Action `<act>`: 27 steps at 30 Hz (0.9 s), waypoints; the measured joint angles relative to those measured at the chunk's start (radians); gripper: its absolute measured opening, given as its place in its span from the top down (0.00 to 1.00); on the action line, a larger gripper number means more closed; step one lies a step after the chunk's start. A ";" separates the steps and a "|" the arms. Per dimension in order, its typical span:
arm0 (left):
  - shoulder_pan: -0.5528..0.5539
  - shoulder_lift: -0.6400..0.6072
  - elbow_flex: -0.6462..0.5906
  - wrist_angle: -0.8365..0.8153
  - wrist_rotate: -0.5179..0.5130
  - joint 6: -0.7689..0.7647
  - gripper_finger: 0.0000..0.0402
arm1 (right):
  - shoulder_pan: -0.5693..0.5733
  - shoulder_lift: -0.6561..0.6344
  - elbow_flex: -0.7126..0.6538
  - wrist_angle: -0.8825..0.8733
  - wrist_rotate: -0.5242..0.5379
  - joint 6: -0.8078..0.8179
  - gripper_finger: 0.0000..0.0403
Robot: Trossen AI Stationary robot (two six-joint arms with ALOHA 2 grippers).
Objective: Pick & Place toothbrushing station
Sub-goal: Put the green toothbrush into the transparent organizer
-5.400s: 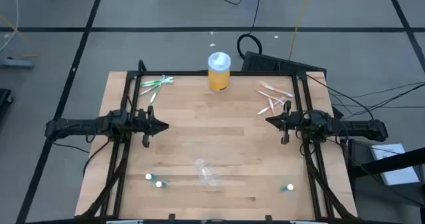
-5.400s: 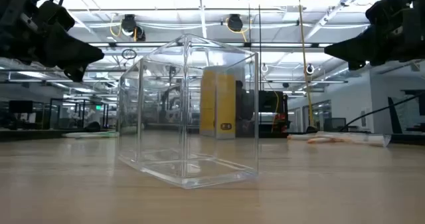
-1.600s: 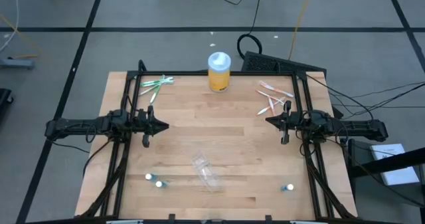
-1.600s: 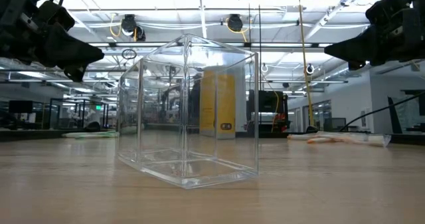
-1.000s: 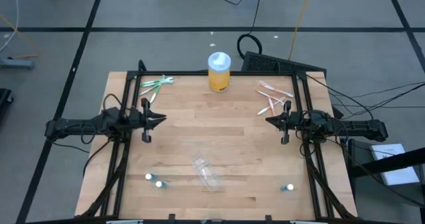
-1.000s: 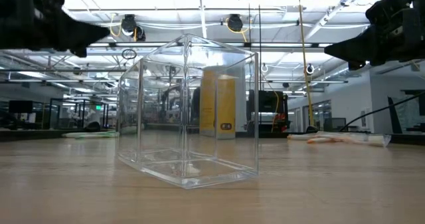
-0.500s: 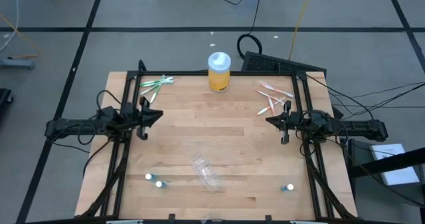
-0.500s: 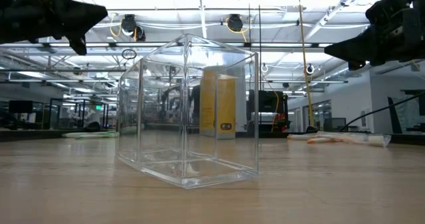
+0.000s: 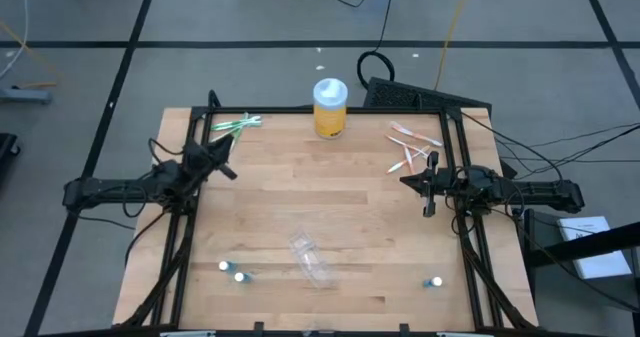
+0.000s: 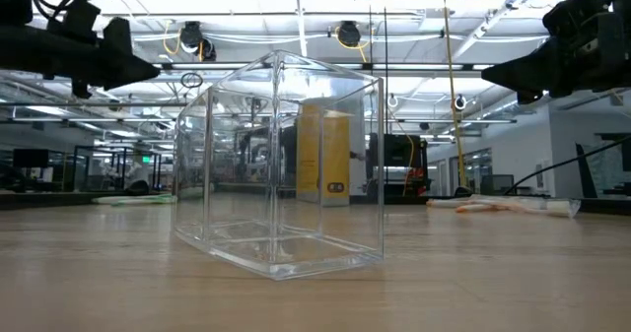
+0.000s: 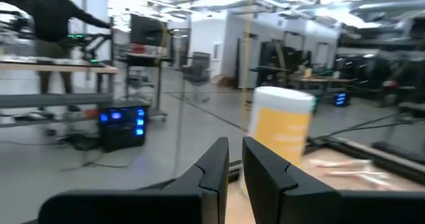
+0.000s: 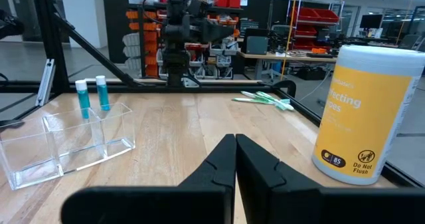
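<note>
The toothbrushing station (image 9: 312,257) is a clear plastic box that rests on its bottom near the table's front middle; it also shows in the low view (image 10: 281,165) and the right wrist view (image 12: 66,141). No gripper touches it. My left gripper (image 9: 224,153) hovers at the table's left side and points slantwise toward the yellow jar (image 11: 282,127). Its fingers (image 11: 219,164) are shut but for a thin slit, with nothing between them. My right gripper (image 9: 404,182) hovers at the right side, shut and empty (image 12: 236,143).
The yellow jar with a white lid (image 9: 330,107) stands at the far edge's middle. Green toothbrushes (image 9: 235,127) lie at the far left, pink and white ones (image 9: 412,147) at the far right. Small white-capped blue tubes (image 9: 232,270) stand near the front left, another (image 9: 435,282) at the front right.
My left gripper has swung from pointing toward the table's right edge to pointing slantwise toward the far edge and the yellow jar, its fingertips moving toward the far edge. It stays shut and empty. The clear box has not moved.
</note>
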 joint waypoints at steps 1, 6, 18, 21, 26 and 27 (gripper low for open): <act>0.017 0.013 0.000 0.008 0.000 -0.004 0.88 | 0.000 0.000 0.000 0.000 0.000 0.000 0.99; 0.114 0.100 0.000 0.005 0.001 -0.101 0.88 | 0.000 0.000 0.000 0.000 0.000 0.000 0.99; 0.323 0.346 0.037 -0.150 0.174 -0.386 0.67 | 0.000 0.000 0.000 0.000 0.000 0.000 0.99; 0.373 0.399 0.073 -0.228 0.231 -0.481 0.56 | 0.000 0.000 0.000 0.000 0.000 0.000 0.99; 0.467 0.501 0.199 -0.431 0.307 -0.500 0.47 | 0.000 0.000 0.000 0.000 0.000 0.000 0.99; 0.486 0.524 0.228 -0.471 0.307 -0.493 0.47 | 0.000 0.000 0.000 0.000 0.000 0.000 0.99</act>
